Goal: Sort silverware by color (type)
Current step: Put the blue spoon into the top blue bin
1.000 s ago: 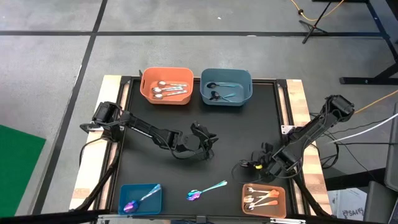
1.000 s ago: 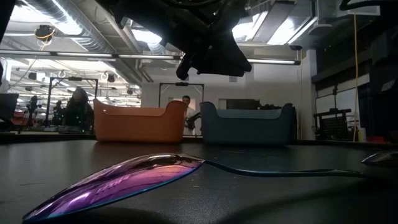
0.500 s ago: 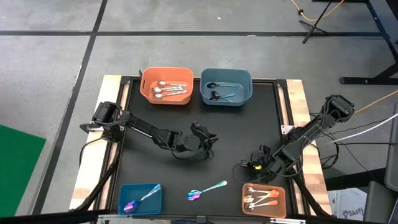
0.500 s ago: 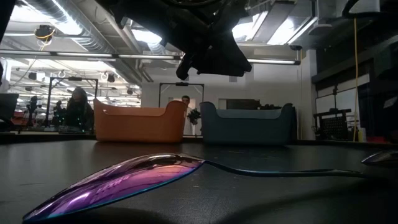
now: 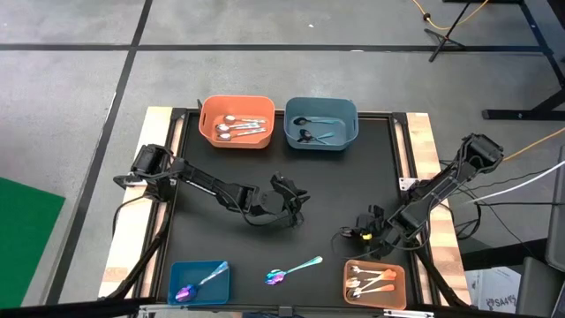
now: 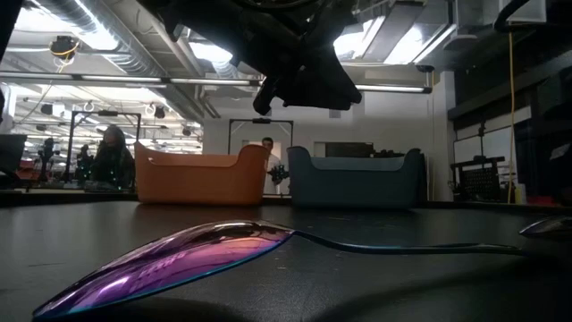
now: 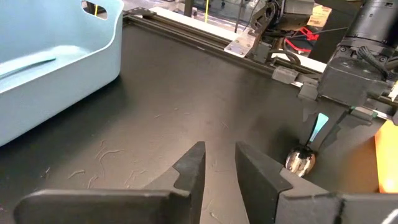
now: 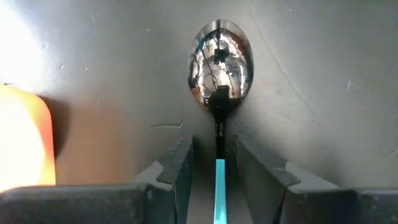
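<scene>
A spoon with a teal handle and a mirror-bright bowl (image 8: 219, 65) lies flat on the black table. My right gripper (image 8: 214, 146) is open, with one finger on each side of the handle near the neck and a thin gap showing on both sides. The left wrist view shows the same spoon (image 7: 300, 162) under my right gripper (image 7: 323, 140). My left gripper (image 7: 219, 152) is open and empty, hovering over the table's middle (image 5: 298, 208). Another iridescent teal-handled spoon (image 5: 291, 269) lies flat near the table's near edge and fills the low view (image 6: 179, 259).
At the far edge, an orange bin (image 5: 205, 124) holds silver spoons and a blue bin (image 5: 290, 124) holds black ones. A small blue tray (image 5: 181, 269) at near left holds an iridescent spoon. An orange tray (image 5: 397, 276) at near right holds orange-handled spoons. People stand in the room behind (image 6: 112, 152).
</scene>
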